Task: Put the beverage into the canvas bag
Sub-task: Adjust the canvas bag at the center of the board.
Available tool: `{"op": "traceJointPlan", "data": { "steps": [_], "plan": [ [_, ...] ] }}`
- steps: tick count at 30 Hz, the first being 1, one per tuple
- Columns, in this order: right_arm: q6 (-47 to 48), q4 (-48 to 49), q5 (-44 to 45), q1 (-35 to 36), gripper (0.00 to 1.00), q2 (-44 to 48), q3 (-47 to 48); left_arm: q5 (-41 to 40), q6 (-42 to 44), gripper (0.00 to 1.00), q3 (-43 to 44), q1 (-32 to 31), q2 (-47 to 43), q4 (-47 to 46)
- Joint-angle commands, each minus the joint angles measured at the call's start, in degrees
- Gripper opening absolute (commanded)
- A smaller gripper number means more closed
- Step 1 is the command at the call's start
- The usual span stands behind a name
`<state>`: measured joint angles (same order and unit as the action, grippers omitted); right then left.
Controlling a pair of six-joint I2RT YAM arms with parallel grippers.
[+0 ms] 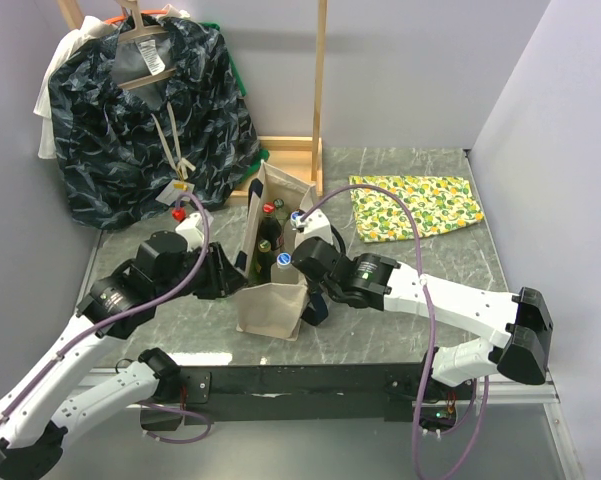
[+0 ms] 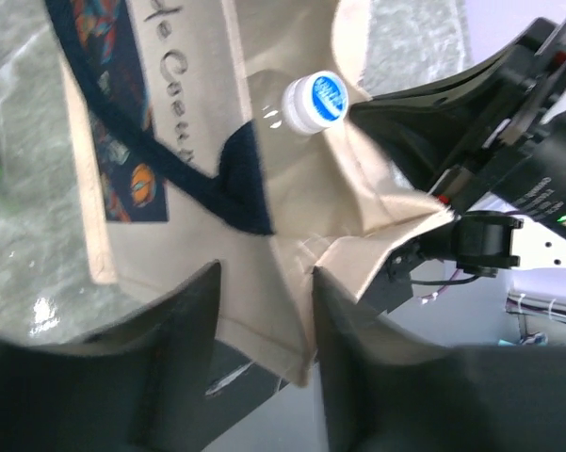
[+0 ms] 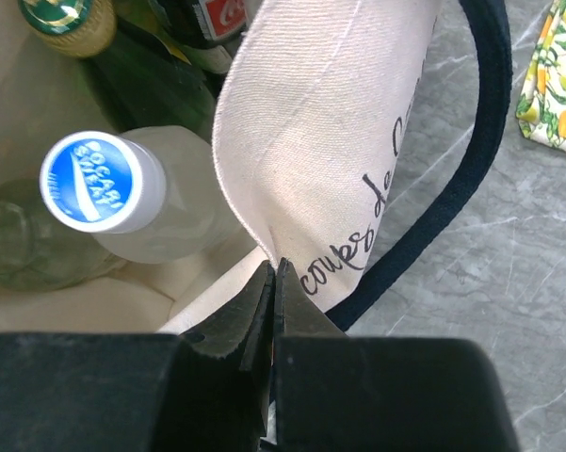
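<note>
The beige canvas bag (image 1: 270, 305) stands upright at the table's centre between both arms, its mouth open. A clear beverage bottle with a blue-and-white cap (image 3: 104, 184) stands inside it, also seen in the left wrist view (image 2: 315, 101) and the top view (image 1: 284, 259). My right gripper (image 3: 275, 268) is shut on the bag's right rim (image 3: 320, 141), next to the dark strap (image 3: 471, 169). My left gripper (image 2: 264, 282) is open, with the bag's left corner (image 2: 292, 311) lying between its fingers (image 2: 184, 348).
Green and dark glass bottles (image 3: 141, 66) stand in the bag beside the beverage. A dark blue patterned garment (image 1: 145, 120) hangs on a wooden rack (image 1: 320, 100) at the back left. A lemon-print cloth (image 1: 415, 207) lies at the back right.
</note>
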<state>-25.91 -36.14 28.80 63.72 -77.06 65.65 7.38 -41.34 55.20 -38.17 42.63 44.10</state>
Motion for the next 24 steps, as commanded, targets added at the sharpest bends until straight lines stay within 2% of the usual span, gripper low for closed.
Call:
{"op": "traceJointPlan", "data": {
  "steps": [1, 2, 3, 9, 24],
  "plan": [
    [-1.86, -1.92, -2.43, 0.52, 0.0, 0.94, -3.15, -1.75, 0.74, 0.35, -0.35, -0.06, -1.49, 3.62],
    [-2.04, -1.92, -2.43, 0.52, 0.0, 1.12, -3.51, -1.66, 0.74, 0.32, -0.62, -0.06, -1.67, 4.15],
    [-2.21, -2.09, -2.6, 0.52, 0.0, 1.21, -4.03, -1.58, 0.65, 0.23, -0.97, -0.06, -1.94, 4.5],
    [-3.27, -2.62, -3.13, 0.61, 0.0, 1.82, -5.53, -0.17, 0.91, 0.01, -2.99, -0.06, -3.26, 5.03],
    [-5.46, -3.5, -3.57, 0.61, 0.0, 3.4, -10.36, -2.27, 4.34, 0.01, -10.45, 0.03, -5.89, 11.71]
  ]
}}
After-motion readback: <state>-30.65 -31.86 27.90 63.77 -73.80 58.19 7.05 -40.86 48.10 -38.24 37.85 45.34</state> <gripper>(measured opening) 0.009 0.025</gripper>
